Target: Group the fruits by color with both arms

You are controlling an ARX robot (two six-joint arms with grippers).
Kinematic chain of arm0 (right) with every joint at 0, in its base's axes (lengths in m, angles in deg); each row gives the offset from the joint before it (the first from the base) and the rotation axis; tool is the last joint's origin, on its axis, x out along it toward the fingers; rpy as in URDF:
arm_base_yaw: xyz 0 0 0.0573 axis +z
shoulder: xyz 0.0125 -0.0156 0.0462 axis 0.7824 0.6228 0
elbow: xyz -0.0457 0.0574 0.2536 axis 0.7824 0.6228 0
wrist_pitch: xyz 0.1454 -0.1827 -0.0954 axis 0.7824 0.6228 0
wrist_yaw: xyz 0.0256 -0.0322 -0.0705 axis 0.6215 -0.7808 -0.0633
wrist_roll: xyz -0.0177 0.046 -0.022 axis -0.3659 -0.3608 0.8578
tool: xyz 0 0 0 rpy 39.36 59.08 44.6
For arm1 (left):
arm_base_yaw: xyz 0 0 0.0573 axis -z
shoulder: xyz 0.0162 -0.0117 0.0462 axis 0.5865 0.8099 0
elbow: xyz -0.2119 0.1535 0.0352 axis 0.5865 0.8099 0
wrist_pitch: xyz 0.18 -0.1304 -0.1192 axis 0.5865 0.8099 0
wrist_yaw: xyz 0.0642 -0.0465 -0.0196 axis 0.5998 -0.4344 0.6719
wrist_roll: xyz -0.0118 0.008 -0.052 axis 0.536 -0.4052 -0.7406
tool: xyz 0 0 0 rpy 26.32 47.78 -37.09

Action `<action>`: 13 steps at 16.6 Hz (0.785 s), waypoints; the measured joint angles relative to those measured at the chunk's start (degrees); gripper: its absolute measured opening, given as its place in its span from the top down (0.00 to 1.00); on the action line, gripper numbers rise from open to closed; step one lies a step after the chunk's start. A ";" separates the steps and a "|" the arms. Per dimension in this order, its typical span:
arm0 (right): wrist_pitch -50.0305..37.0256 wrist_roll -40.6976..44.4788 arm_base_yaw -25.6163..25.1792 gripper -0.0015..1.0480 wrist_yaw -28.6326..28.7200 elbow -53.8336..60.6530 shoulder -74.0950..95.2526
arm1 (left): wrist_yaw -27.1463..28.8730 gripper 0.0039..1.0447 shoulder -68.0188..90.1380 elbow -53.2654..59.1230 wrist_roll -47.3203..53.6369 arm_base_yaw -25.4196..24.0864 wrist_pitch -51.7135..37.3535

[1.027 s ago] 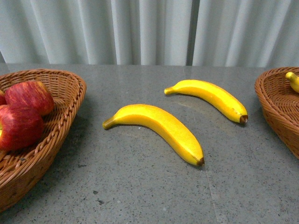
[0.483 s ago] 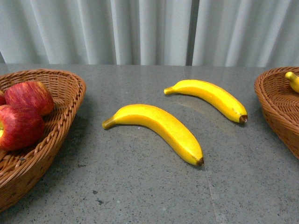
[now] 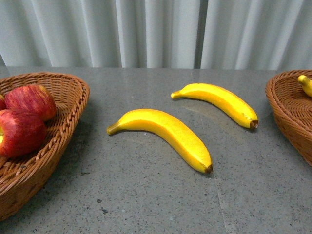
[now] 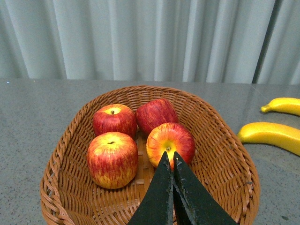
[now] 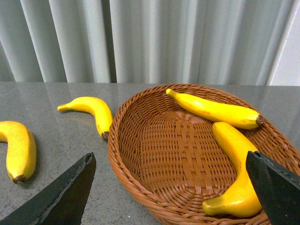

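The near banana (image 3: 163, 136) and the far banana (image 3: 217, 102) lie apart on the tabletop (image 3: 146, 195) between the baskets. Both long axes run diagonally, with stems pointing left and far and brown tips right and near. Four apples (image 4: 112, 159) sit in the left basket (image 4: 220, 140), and two more bananas (image 5: 215, 110) lie in the right basket (image 5: 136, 140). The left tool (image 4: 169, 161) is pinched together with nothing in it, over the apples. The right tool (image 5: 168, 159) gapes wide and empty over the right basket.

Nearer curved yellow banana (image 3: 168, 136) and farther curved yellow banana (image 3: 219, 101) lie apart on the grey bench (image 3: 146, 204); glossy red apples (image 3: 30, 101) sit in the left brown wicker basket (image 3: 66, 129).
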 joint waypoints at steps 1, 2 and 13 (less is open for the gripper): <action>0.00 0.00 0.00 0.06 0.00 0.00 0.00 | 0.02 0.90 0.00 0.00 -0.02 0.00 0.00; 0.00 0.00 0.00 0.06 0.00 0.00 0.00 | 0.02 0.78 0.00 0.00 -0.02 0.00 0.00; 0.00 0.00 0.00 0.06 0.00 0.00 0.00 | 0.00 0.06 0.00 0.00 -0.02 0.00 0.00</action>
